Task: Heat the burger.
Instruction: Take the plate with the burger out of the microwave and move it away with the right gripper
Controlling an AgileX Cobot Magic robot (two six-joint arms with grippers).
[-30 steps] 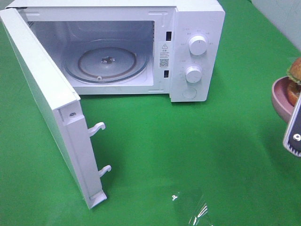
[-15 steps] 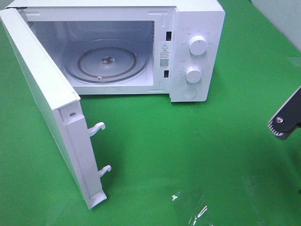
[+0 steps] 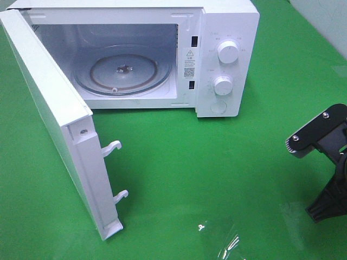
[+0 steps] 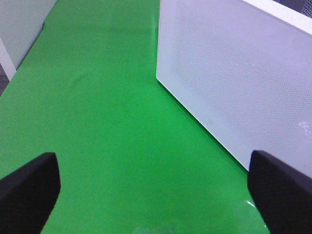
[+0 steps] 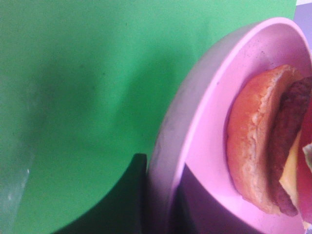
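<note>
The right gripper (image 5: 158, 204) pinches the rim of the pink plate (image 5: 204, 122), which carries the burger (image 5: 265, 146). Seemingly tilted, the plate could let it slide off. The microwave (image 3: 227, 32) at 11 o'clock stands open, turntable (image 3: 123, 73) bare. The left gripper (image 4: 156, 187) is spread wide, empty.

Burger (image 5: 273, 146) on plate (image 5: 204, 122), microwave (image 3: 217, 32) (door (image 3: 54, 124) swung left) behind, on cloth (image 3: 217, 162)

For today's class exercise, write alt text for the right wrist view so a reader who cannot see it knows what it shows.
The right gripper is shut on the rim of a pink plate that carries the burger, with bun, dark patty and yellow cheese visible. Green cloth fills the rest of the frame.
</note>
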